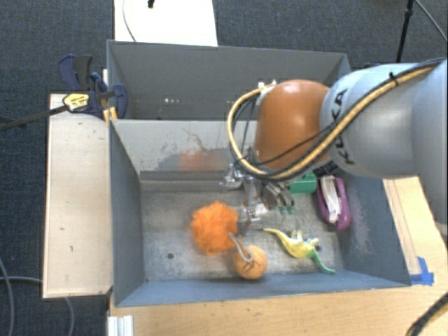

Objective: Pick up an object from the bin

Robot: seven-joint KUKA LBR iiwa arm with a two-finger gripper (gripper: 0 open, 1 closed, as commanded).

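Single overhead view, slightly oblique, down into the bin [126, 208]

I have the arm [392, 124] reaching in from the right, its orange cover [290, 121] over the middle of the grey bin [127, 208]. The gripper [246, 217] is low on the floor, touching the right edge of a fluffy orange puff [212, 227]. Just below it lies a small orange ball [250, 263] with a stalk. Right of that is a yellow-green toy lizard [302, 246]. Further back are a green block [304, 185] and a purple-and-white thing [334, 201] that I cannot identify, both near the right wall.
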